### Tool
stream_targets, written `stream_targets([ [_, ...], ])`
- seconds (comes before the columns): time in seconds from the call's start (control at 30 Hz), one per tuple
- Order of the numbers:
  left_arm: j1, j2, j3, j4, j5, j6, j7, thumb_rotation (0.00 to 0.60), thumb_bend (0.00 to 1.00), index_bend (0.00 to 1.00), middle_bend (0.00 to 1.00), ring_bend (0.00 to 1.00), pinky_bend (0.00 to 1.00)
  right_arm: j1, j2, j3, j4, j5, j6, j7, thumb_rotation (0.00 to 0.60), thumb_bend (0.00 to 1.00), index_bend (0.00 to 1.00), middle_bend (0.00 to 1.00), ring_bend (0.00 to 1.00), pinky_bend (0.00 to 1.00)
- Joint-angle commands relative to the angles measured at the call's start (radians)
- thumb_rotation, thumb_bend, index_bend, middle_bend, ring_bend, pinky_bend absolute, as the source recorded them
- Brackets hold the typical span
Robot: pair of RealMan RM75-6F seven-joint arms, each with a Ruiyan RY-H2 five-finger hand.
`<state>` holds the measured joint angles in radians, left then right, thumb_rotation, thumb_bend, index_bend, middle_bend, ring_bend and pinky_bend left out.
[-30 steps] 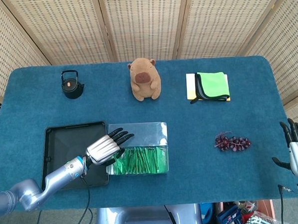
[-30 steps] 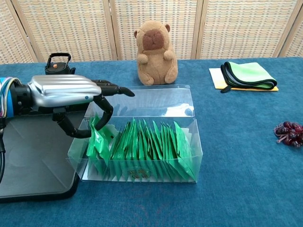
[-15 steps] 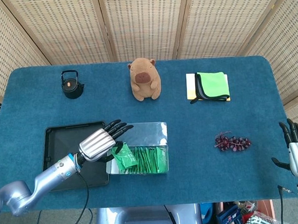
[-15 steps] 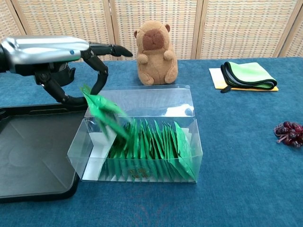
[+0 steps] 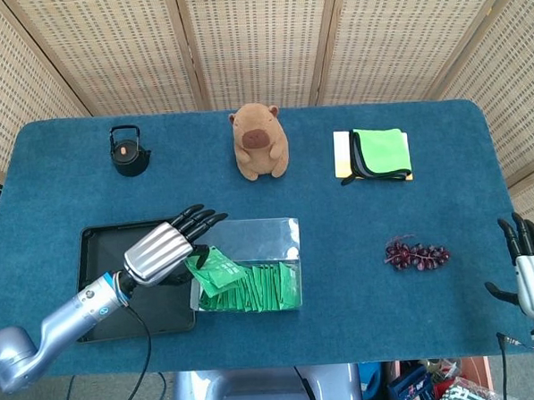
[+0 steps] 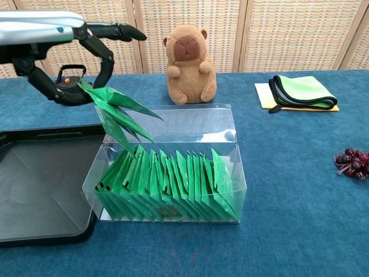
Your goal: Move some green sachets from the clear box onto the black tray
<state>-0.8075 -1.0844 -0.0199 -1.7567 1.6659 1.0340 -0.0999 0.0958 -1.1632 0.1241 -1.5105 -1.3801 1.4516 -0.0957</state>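
My left hand (image 5: 162, 248) (image 6: 63, 46) is raised over the left end of the clear box (image 5: 287, 237) (image 6: 230, 135), pinching a bunch of green sachets (image 6: 115, 112) (image 5: 212, 268) between thumb and fingers. They hang fanned out above the box's left end. Several more green sachets (image 6: 173, 184) (image 5: 263, 290) stand upright in a row inside the box. The black tray (image 5: 95, 254) (image 6: 40, 179) lies just left of the box with nothing on it. My right hand (image 5: 533, 271) is at the far right table edge with fingers spread, holding nothing.
A capybara plush (image 5: 260, 141) (image 6: 189, 63) sits behind the box. A small black kettle (image 5: 127, 151) (image 6: 69, 78) stands at the back left. Folded green and yellow cloths (image 5: 377, 155) (image 6: 302, 92) lie at the back right, and a bunch of dark grapes (image 5: 416, 254) (image 6: 351, 161) lies on the right.
My left hand has lifted up and to the left out of the box, drawing a bunch of green sachets with it. The right hand has stayed put.
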Motion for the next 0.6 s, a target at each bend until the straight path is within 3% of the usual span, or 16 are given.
stream_targets([
  [0.03,0.016,0.026,0.000,-0.013,0.002,0.021,-0.011,0.600,0.47,0.74,0.00,0.00,0.00,0.000,0.000,-0.002,-0.003,-0.004,0.001,-0.001,0.600,0.00,0.00,0.00,0.00,0.00],
  [0.3,0.065,0.098,0.013,-0.010,-0.005,0.067,-0.041,0.600,0.47,0.75,0.00,0.00,0.00,-0.002,-0.001,-0.008,-0.009,-0.017,0.010,-0.012,0.600,0.00,0.00,0.00,0.00,0.00],
  [0.6,0.151,0.179,0.080,0.045,-0.061,0.041,-0.067,0.600,0.48,0.75,0.00,0.00,0.00,-0.005,-0.003,-0.013,-0.017,-0.028,0.017,-0.022,0.600,0.00,0.00,0.00,0.00,0.00],
])
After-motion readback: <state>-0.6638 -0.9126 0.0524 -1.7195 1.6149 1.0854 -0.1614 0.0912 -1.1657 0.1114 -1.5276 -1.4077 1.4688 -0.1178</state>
